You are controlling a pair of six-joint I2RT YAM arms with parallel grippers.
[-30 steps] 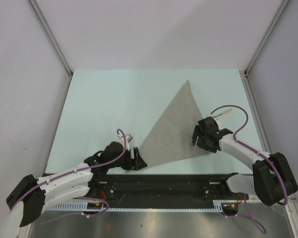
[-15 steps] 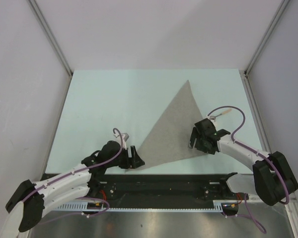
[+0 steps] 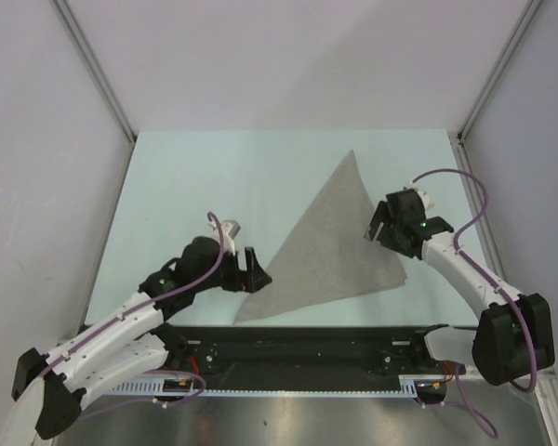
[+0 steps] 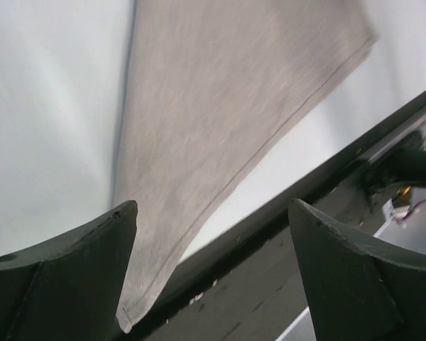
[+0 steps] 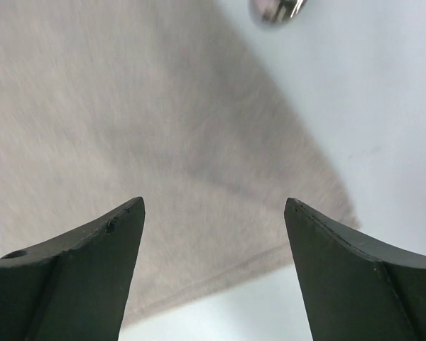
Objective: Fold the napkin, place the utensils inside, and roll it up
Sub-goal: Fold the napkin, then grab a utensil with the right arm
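Napkin, plain grey triangle; left gripper and right gripper both spread wide.

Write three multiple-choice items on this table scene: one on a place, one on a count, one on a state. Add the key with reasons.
1. Where is the left gripper relative to the napkin?
A) at its far tip
B) at its left edge, by the near-left corner
C) at its right edge

2. How many corners does the napkin's outline show?
A) three
B) four
C) five

3. How are the right gripper and its fingers?
A) shut on the napkin
B) shut on nothing
C) open and empty

Key:
1 B: the top view puts it beside the cloth's near-left corner.
2 A: the cloth lies as a triangle.
3 C: the right wrist view shows the fingers spread wide, with the napkin lying below them.
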